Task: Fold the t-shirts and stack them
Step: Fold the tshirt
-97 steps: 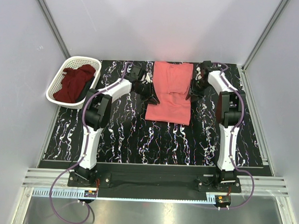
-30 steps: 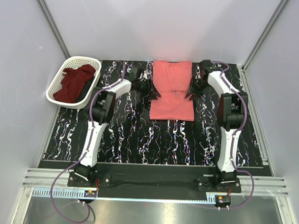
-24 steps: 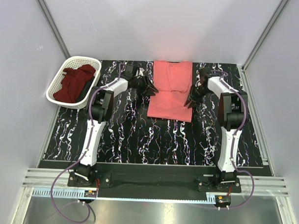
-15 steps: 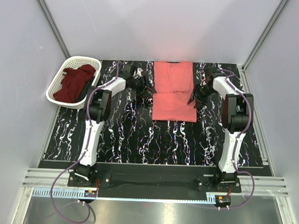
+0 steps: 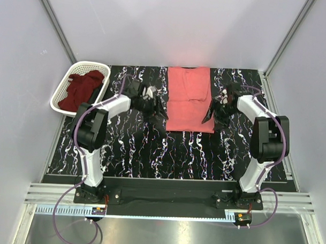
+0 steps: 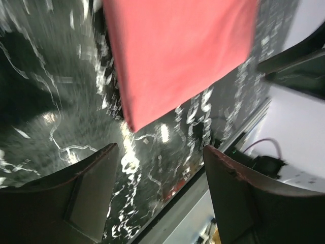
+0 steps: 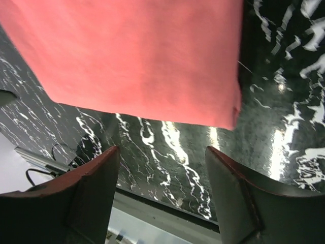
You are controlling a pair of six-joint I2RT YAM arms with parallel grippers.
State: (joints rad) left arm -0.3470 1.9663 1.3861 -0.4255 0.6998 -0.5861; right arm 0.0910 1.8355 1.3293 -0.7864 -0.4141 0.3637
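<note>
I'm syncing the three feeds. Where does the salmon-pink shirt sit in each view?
Top external: salmon-pink shirt, far centre of the black marbled table.
Left wrist: the shirt at upper middle, one near corner pointing down.
Right wrist: the shirt across the top.
Shared landmark: its near hem against that marbled table.

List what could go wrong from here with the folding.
1. The left gripper and right gripper are open beside the pink shirt near its front corners; a grasp may catch only the top layer and undo the fold.
2. The maroon shirt lies crumpled in the basket; lifting it could drag the basket.
</note>
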